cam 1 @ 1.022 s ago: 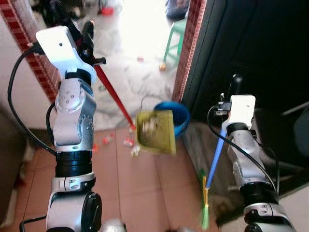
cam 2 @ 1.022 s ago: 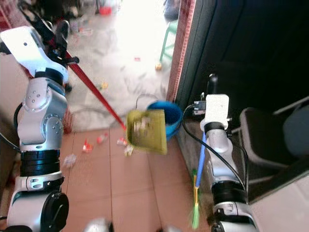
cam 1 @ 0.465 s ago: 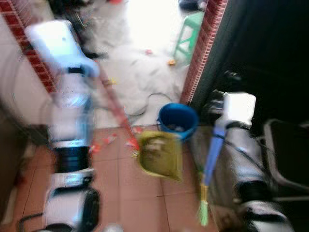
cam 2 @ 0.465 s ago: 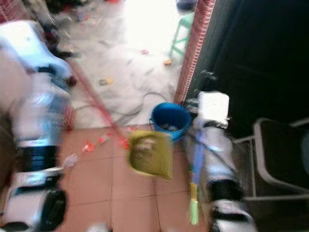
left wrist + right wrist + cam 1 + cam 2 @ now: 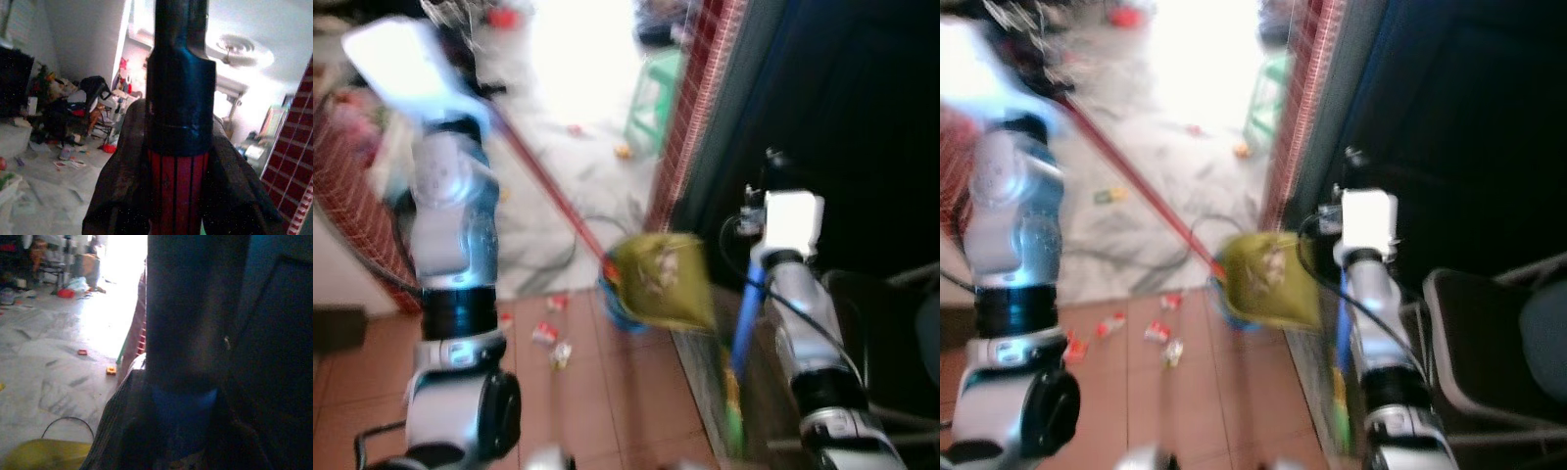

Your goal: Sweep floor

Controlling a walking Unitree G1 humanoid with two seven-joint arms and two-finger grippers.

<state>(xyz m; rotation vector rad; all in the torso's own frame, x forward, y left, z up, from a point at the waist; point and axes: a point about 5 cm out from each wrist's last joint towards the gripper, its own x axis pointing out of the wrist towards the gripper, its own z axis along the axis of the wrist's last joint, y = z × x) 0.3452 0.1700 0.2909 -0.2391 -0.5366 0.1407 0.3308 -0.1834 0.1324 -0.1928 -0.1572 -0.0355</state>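
Loaded dustpan (image 5: pixel 661 284) over blue bucket (image 5: pixel 615 311)

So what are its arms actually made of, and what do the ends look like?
Each arm is a stack of silver, rounded metal segments joined by black ring-like bands, topped by a white boxy wrist block. Thin black cables loop along the right arm and beside the left arm. Each ends in a pincer with dark fingers.

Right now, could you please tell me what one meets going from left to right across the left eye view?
Left arm → red handle → yellow-green dustpan → blue broom handle → right arm.
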